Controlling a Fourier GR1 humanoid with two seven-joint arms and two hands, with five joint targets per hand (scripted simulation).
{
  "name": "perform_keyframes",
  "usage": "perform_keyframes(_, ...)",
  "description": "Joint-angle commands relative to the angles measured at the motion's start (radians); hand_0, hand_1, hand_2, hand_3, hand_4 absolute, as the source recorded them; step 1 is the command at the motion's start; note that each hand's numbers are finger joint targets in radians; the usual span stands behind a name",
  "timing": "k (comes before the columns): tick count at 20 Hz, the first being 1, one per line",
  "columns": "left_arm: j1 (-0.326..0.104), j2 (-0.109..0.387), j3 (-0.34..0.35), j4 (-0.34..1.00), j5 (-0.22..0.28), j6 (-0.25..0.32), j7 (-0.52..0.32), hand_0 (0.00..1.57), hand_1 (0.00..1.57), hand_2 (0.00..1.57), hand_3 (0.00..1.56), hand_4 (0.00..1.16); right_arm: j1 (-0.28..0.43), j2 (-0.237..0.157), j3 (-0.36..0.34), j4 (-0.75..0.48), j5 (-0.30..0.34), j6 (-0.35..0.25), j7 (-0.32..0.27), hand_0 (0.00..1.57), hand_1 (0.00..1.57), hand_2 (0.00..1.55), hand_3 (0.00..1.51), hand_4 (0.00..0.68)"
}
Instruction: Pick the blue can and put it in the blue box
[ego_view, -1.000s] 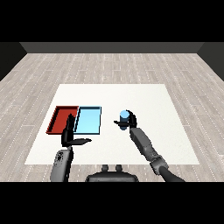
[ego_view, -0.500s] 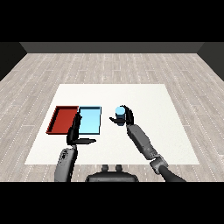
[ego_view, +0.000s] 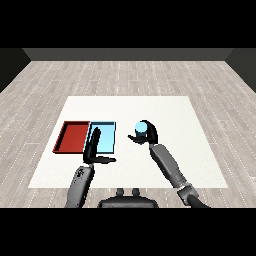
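Blue can (ego_view: 142, 128) held in right robot hand (ego_view: 148, 136), seemingly right of blue tray (ego_view: 109, 140); left robot hand (ego_view: 93, 150) open

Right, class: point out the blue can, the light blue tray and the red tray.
blue can (ego_view: 142, 128), head view, its top.
light blue tray (ego_view: 106, 138), head view, its bare floor.
red tray (ego_view: 73, 137), head view, its floor.

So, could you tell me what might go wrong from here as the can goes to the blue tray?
The right hand, curled round the small blue cylindrical can, is right of the shallow light blue tray. The open left hand overlaps that tray's near left edge, so the two hands might collide. The shallow red tray touches it, so overshooting could put the can there.
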Motion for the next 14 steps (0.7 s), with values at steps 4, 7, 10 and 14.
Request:
perform_keyframes(4,-0.036,-0.001,-0.095,0.002,0.036,0.088,0.025,0.0,0.0,0.0,0.0,0.0,0.123,-0.065,-0.051,-0.188,0.033,0.092,0.033,1.44,1.44,1.46,1.35,0.562)
perform_keyframes(7,-0.017,-0.001,-0.059,0.024,0.042,0.04,-0.007,0.0,0.0,0.0,0.0,0.0,0.094,-0.023,-0.073,-0.161,0.089,0.105,0.062,1.47,1.47,1.47,1.37,0.565)
perform_keyframes(10,-0.103,-0.001,-0.084,0.077,0.092,0.046,0.052,0.0,0.0,0.0,0.0,0.0,0.186,-0.008,-0.02,-0.312,0.111,0.062,0.103,1.47,1.47,1.47,1.38,0.56)
perform_keyframes(14,-0.088,-0.001,-0.171,-0.021,0.098,0.126,0.116,0.0,0.0,0.0,0.0,0.0,0.134,0.013,-0.075,-0.238,0.151,0.103,0.088,1.45,1.45,1.47,1.38,0.562)
